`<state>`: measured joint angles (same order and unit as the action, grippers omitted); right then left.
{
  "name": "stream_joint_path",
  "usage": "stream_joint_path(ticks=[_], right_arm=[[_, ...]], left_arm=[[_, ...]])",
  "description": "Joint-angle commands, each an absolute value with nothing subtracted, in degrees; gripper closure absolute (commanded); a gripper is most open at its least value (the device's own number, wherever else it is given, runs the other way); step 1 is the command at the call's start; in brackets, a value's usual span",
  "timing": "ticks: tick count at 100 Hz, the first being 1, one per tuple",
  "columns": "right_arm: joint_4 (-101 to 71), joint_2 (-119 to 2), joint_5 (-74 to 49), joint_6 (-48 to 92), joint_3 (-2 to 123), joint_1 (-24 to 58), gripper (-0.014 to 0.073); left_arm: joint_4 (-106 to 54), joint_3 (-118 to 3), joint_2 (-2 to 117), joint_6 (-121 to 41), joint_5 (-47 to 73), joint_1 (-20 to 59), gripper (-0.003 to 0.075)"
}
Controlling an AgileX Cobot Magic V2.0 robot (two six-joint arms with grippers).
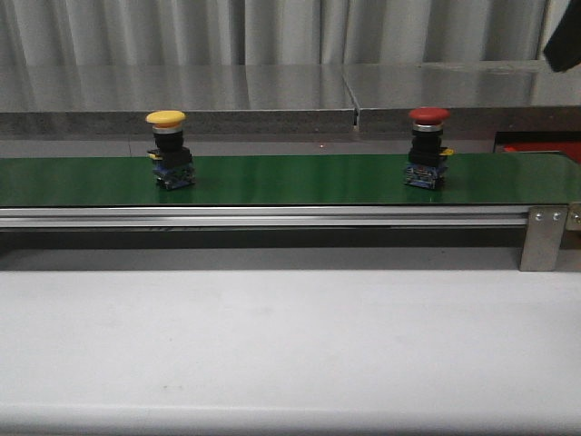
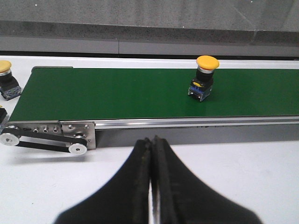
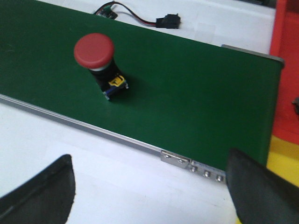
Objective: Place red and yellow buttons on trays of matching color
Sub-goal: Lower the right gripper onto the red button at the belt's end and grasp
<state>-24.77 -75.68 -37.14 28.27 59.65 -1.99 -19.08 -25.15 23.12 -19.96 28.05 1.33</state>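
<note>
A yellow button (image 1: 167, 119) and a red button (image 1: 428, 116) stand upright on the green belt (image 1: 290, 179), yellow at the left, red at the right. In the left wrist view my left gripper (image 2: 151, 141) is shut and empty over the white table, in front of the belt, with the yellow button (image 2: 206, 63) beyond it. In the right wrist view my right gripper (image 3: 149, 177) is wide open and empty above the white table near the belt's end. The red button (image 3: 95, 50) is beyond it. The red tray (image 3: 286, 70) and the yellow tray (image 3: 284, 161) lie past the belt's end.
A second yellow button (image 2: 5, 78) sits off the belt's far end in the left wrist view, by the belt's pulley (image 2: 77, 148). A black connector with wires (image 3: 167, 21) lies behind the belt. A dark arm part (image 1: 565, 36) shows at the front view's top right.
</note>
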Motion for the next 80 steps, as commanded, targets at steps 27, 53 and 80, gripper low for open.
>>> stream_joint_path(ticks=[27,53,80], right_arm=[[-26.0,-91.1,-36.8,29.7,74.0,2.6,-0.0054],[-26.0,-100.3,-39.7,29.7,83.2,2.9,-0.0045],[-25.3,-103.9,-42.6,29.5,87.1,2.5,0.0410]], left_arm=[[-20.3,-26.8,23.5,-20.0,23.8,1.9,0.0739],[-20.3,-26.8,23.5,-20.0,23.8,1.9,0.0739],[-20.3,-26.8,23.5,-20.0,23.8,1.9,0.0739]])
